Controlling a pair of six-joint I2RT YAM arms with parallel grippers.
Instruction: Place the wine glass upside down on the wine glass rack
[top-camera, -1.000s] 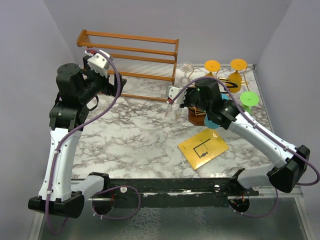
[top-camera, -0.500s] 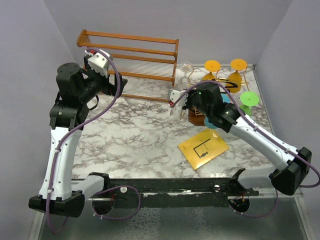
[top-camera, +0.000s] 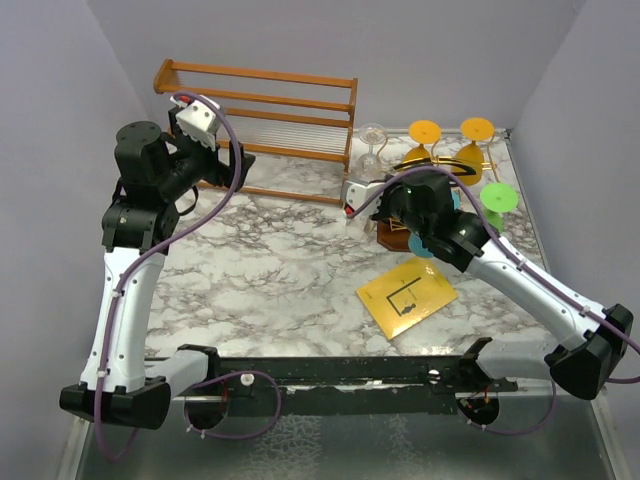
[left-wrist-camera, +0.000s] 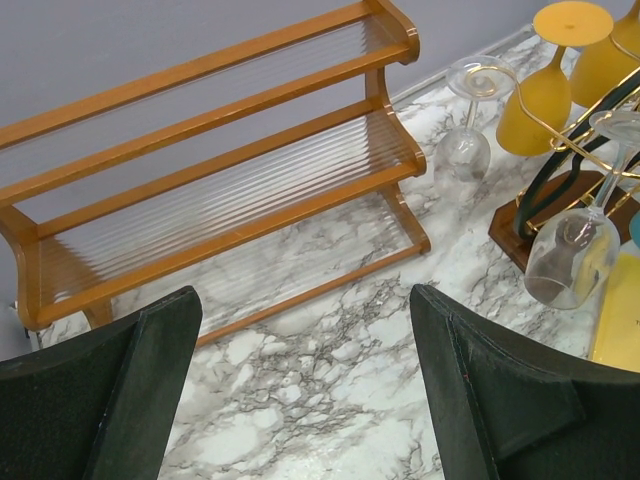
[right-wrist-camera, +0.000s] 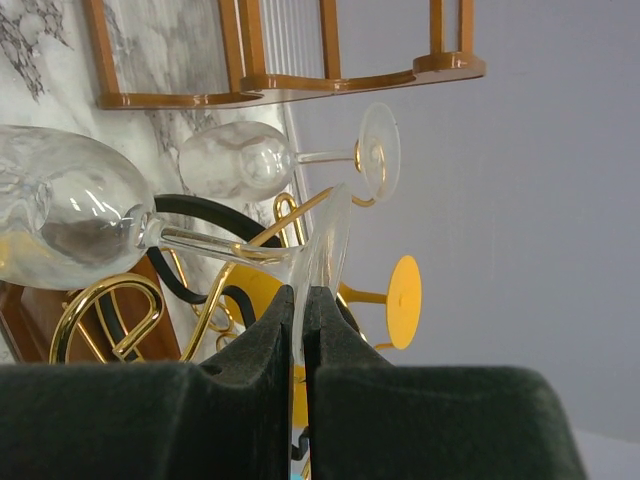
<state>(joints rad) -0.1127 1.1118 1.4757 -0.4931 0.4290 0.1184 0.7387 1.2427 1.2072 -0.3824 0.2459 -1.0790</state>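
My right gripper (right-wrist-camera: 305, 300) is shut on the foot of a clear wine glass (right-wrist-camera: 70, 215). In the left wrist view the glass (left-wrist-camera: 570, 255) hangs bowl-down against the wine glass rack (left-wrist-camera: 560, 135), a gold wire stand on a dark wooden base (top-camera: 395, 238). Its stem lies across a gold hook (right-wrist-camera: 240, 265). In the top view my right gripper (top-camera: 385, 203) is at the rack's left side, and the held glass is mostly hidden there. A second clear glass (top-camera: 372, 145) hangs upside down on the rack. My left gripper (top-camera: 240, 165) is open and empty above the table's back left.
An orange-brown slatted wooden shelf (top-camera: 260, 110) stands along the back wall. Yellow glasses (top-camera: 425, 132), a green one (top-camera: 497, 197) and a blue one hang on the rack. A yellow card (top-camera: 406, 293) lies on the marble table in front of the rack.
My right gripper has carried the clear glass right, up against the rack. The left arm has barely moved.
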